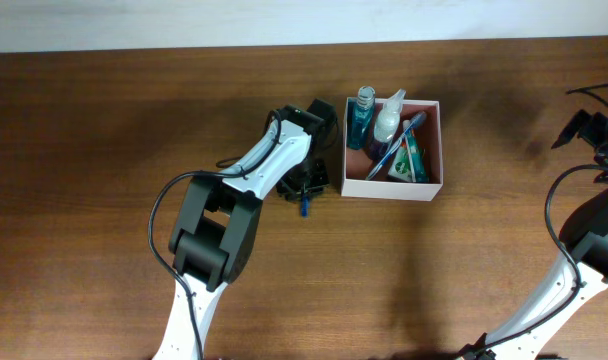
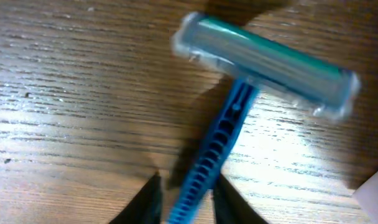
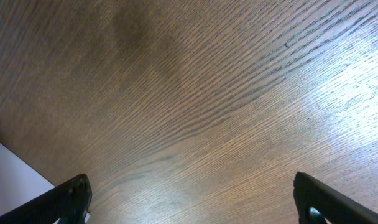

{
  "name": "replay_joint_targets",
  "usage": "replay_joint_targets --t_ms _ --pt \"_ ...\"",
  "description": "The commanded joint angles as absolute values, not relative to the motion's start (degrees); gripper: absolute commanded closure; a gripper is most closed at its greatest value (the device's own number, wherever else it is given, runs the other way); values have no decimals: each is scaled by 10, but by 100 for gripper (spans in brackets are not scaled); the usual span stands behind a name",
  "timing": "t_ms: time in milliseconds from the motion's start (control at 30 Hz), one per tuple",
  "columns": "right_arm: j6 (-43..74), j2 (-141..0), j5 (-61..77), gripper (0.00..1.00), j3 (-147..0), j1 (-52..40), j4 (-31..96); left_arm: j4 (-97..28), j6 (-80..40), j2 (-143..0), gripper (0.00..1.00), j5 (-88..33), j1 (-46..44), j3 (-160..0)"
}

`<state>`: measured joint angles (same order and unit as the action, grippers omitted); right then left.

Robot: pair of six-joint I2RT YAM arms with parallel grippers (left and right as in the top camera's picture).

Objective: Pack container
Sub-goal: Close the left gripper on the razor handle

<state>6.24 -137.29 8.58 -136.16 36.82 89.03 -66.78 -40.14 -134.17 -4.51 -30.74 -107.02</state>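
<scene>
- The left gripper [image 2: 190, 198] is drawn narrow on the blue handle of the disposable razor [image 2: 263, 65] and is still closing around it low over the wooden table [image 1: 104, 130]
- The container [image 1: 389, 190] sits just to its right, with bottles and a toothbrush inside
- Lift the razor above the white wall before crossing, then lower it onto the bare pinkish floor
- The right gripper [image 3: 192, 199] gapes wide, well apart; leave it there
</scene>
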Motion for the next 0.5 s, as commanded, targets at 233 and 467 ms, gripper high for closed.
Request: replay_joint_targets --t_ms 233,467 --pt "65 -1354 79 1 -1359 370 889 -665 -403 -1341 90 -40 -305 -1053" --pt "65 -1354 79 1 -1359 370 889 -667 -402 -1341 96 -17 -304 -1054"
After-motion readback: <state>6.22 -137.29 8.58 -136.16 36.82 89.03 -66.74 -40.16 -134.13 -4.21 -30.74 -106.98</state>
